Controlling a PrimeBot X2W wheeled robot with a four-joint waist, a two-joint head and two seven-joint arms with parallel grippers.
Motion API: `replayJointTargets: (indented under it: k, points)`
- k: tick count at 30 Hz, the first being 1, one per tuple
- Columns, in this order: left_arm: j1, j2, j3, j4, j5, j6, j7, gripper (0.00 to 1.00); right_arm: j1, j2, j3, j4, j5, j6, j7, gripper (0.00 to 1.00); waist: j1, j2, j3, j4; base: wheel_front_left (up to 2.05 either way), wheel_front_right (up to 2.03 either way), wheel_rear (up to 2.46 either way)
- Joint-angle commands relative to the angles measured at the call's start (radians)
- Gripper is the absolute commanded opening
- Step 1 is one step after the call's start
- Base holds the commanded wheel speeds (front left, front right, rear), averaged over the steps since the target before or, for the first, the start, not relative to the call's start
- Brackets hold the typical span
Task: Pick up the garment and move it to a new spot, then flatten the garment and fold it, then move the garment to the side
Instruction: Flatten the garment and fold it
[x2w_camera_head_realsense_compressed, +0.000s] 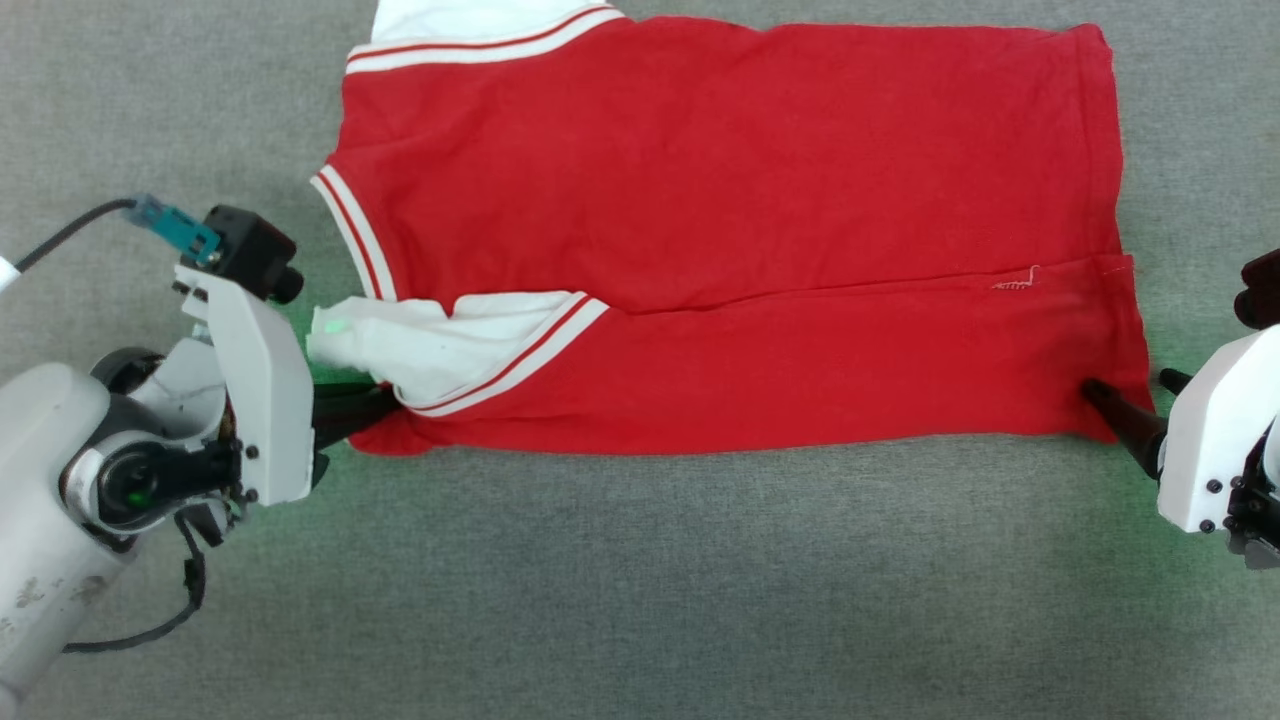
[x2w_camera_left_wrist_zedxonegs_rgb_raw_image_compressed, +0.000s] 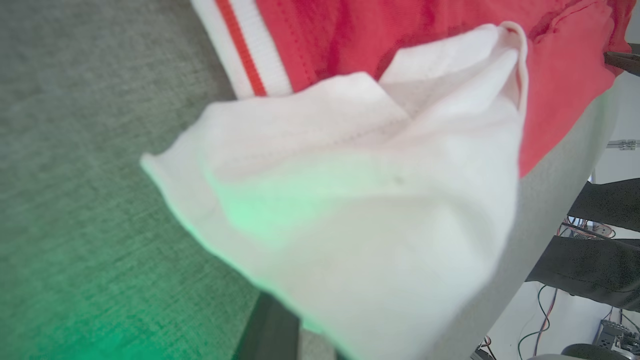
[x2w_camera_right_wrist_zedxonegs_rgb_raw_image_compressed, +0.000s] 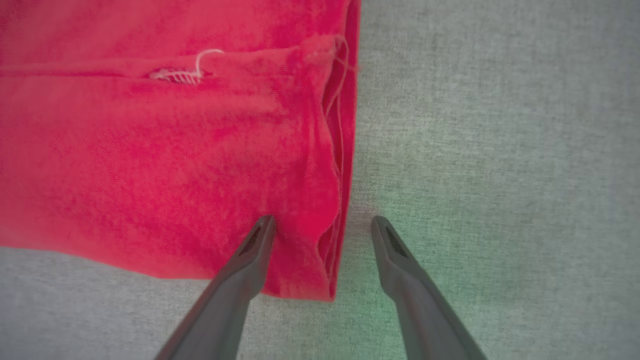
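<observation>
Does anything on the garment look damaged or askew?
A loose white thread curls out of a seam on the garment, near its right end. The white sleeve at the left is bunched, not flat.

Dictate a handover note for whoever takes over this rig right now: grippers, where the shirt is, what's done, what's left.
Left gripper: jaws look closed on the near left corner of the garment, under the white sleeve.
Right gripper: open, straddling the near right corner, not gripping.
Garment: spread flat on the grey surface, near edge appears folded over once.
Left: close right jaws, finish folding, move it aside.
</observation>
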Motion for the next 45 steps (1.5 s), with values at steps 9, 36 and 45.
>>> replayJointTargets:
  k: [9,36,45]
  points:
    - [0.066,-0.050,-0.040,-0.008,-0.001,-0.004,-0.037,0.00,0.022,0.010,-0.033,-0.002,-0.001,-0.001,0.012,0.00,0.0000,-0.0001,-0.019,0.017,0.00,0.00,0.00]
    - [0.332,0.110,0.006,-0.333,-0.016,0.077,-0.306,1.00,0.279,-0.024,-0.103,-0.191,0.054,-0.001,-0.065,1.00,0.0000,-0.0001,-0.091,0.048,0.00,0.00,0.00]
    - [0.455,0.085,0.100,-0.324,-0.015,0.122,-0.607,1.00,0.264,-0.015,-0.080,-0.204,-0.011,-0.001,-0.330,1.00,0.0000,-0.0001,-0.134,0.083,0.00,0.00,0.00]
